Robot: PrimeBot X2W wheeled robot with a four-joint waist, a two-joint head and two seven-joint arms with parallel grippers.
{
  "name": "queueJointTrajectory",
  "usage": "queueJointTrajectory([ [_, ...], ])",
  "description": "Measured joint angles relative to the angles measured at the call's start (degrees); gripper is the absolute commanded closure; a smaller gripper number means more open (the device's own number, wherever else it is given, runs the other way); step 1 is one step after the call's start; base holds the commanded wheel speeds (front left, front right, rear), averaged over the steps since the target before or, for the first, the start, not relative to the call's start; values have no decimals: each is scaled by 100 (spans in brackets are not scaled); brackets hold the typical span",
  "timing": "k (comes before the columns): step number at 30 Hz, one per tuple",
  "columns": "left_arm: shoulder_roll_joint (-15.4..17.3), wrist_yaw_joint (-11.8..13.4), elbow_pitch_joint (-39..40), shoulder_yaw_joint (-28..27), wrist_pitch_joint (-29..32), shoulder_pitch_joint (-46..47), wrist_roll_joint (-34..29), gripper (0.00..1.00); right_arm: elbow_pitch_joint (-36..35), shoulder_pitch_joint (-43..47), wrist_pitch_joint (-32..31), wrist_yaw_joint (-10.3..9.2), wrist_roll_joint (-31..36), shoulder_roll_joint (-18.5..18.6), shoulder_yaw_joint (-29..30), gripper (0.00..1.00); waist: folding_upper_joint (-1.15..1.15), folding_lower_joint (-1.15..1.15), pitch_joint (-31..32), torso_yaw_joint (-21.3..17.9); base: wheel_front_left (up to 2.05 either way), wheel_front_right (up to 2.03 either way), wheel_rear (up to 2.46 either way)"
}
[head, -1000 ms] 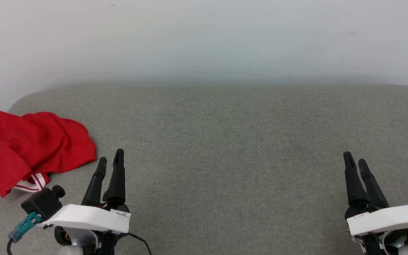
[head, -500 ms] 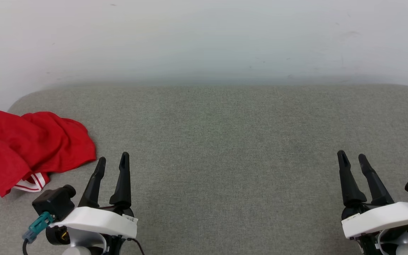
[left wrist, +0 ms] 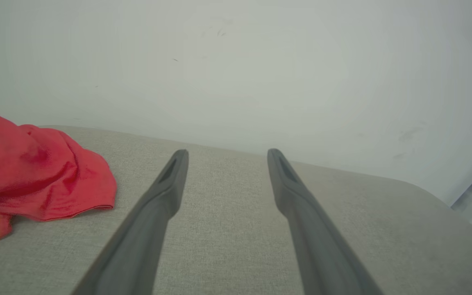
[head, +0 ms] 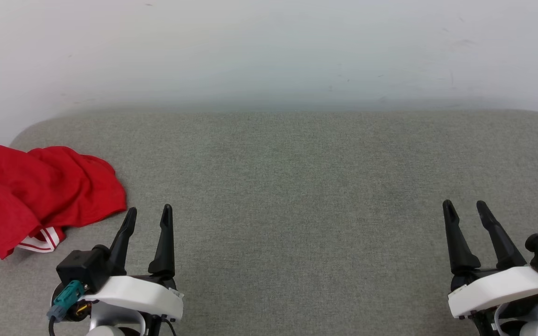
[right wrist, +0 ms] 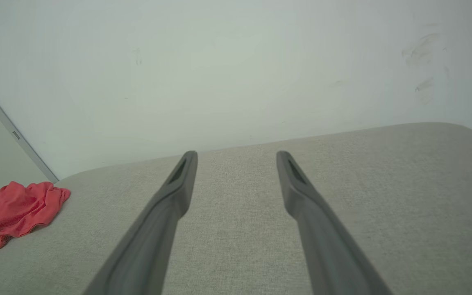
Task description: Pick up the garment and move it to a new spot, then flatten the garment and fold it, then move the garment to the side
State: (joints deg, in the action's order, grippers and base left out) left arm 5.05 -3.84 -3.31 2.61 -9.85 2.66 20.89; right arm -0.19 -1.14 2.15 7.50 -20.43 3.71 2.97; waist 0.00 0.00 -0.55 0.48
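At lower left of the head view: left gripper, fingers spread, empty, just right of the garment and clear of it. Lower right: right gripper, likewise spread and empty, well apart from the cloth. Garment: red jersey, crumpled in a heap at the left end of the grey upholstered surface, striped trim at its near edge. Step in hand, by judgement: first pickup, not yet begun. Next move calls for the left gripper to reach left and pinch a raised fold.
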Motion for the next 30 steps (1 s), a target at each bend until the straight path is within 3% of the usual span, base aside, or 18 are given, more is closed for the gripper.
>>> queueJointTrajectory([
  [16, 26, 82, -252, -1, -203, -15, -582, 0, -212, 40, 0, 0, 878, -30, 57, 0, 0, 0, 33, -8, 0, 0, 0],
  [30, -35, -56, -409, -85, -356, -15, -967, 0, -300, 118, 44, 1, 1391, -52, 88, 0, 0, 0, 33, 0, 0, 0, 0],
])
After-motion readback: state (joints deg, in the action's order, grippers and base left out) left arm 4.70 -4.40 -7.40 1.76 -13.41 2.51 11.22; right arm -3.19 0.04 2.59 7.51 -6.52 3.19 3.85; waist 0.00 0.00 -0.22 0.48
